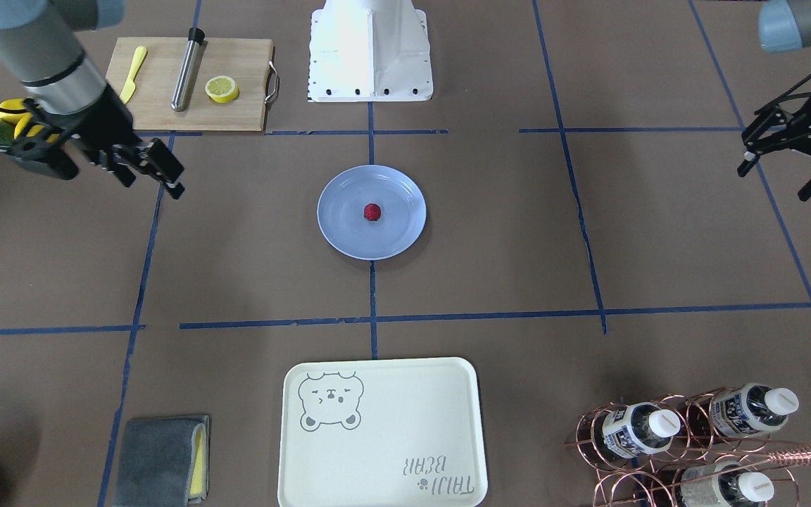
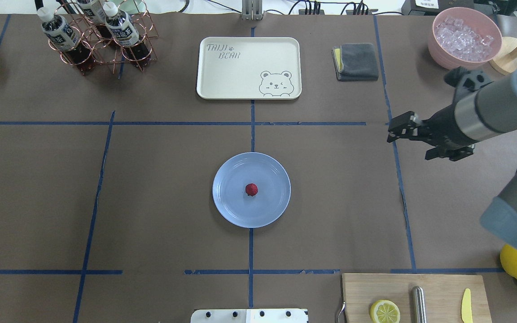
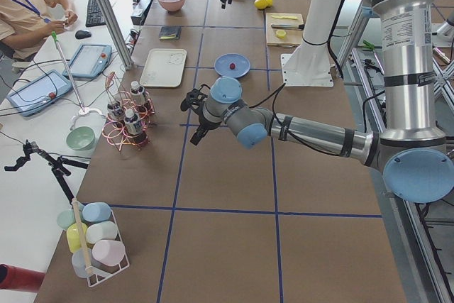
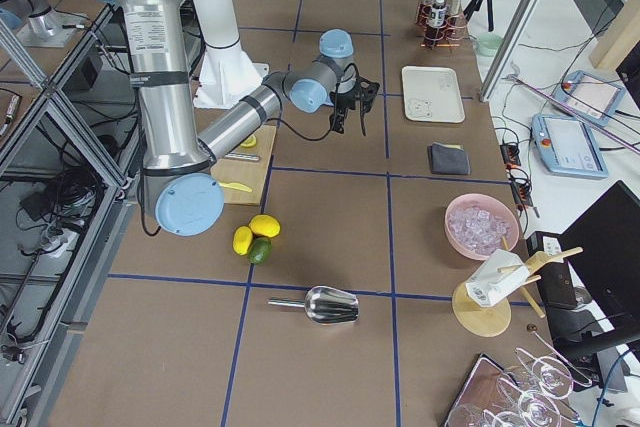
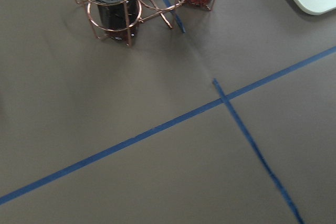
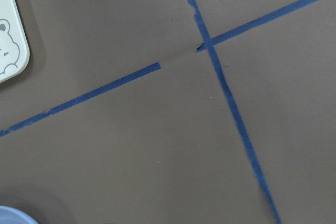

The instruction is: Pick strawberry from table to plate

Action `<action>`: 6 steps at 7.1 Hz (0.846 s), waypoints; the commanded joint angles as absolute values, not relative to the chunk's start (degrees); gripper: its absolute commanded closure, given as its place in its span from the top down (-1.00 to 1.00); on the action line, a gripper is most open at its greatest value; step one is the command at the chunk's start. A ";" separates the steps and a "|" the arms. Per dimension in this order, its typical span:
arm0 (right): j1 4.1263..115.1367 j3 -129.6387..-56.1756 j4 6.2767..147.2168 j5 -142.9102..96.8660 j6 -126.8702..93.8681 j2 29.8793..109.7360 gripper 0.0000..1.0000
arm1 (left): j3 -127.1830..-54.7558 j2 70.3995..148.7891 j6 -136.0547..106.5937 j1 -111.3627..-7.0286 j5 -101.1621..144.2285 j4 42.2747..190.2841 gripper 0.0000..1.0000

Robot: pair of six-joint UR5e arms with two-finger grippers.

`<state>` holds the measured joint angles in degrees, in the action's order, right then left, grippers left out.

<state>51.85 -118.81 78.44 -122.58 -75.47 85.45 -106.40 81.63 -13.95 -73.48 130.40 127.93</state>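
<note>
While R gripper [image 1: 146, 172] hangs empty, jaws apart, at frame's upper left and L gripper [image 1: 778, 169], also spread, at upper right, strawberry [image 1: 372, 212] sits in middle of plate [image 1: 349, 236], frame ctr. Placing step looks done; next move prob. needs only parking arms, no regrasp.

The tiny dark-red strawberry [image 3: 230, 67] lay on the round, glossy blue-grey plate [image 3: 241, 62], approx. at its centre. The near left gripper [image 3: 190, 123] hung above the brown-paper table [image 3: 227, 175] w/ blue tape lines, near the copper wire rack [image 3: 122, 135] w/ bottles [image 3: 137, 94].
</note>
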 commanded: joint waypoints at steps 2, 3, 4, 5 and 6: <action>72.80 -117.87 79.36 -133.48 -42.80 98.31 1.00 | -106.69 87.06 1.71 -81.20 135.87 105.65 1.00; 77.47 -117.77 79.37 -134.20 -31.40 103.57 1.00 | -107.22 90.84 3.58 -82.25 135.79 96.33 1.00; 81.35 -116.56 79.37 -134.64 -21.46 107.71 1.00 | -107.40 92.01 4.82 -83.57 135.79 91.80 1.00; 84.52 -113.50 79.45 -135.34 -11.96 109.32 1.00 | -108.45 91.33 4.75 -85.06 135.44 89.06 1.00; 86.29 -110.16 79.45 -137.61 -6.21 109.16 1.00 | -108.37 88.19 4.75 -84.73 135.35 89.29 1.00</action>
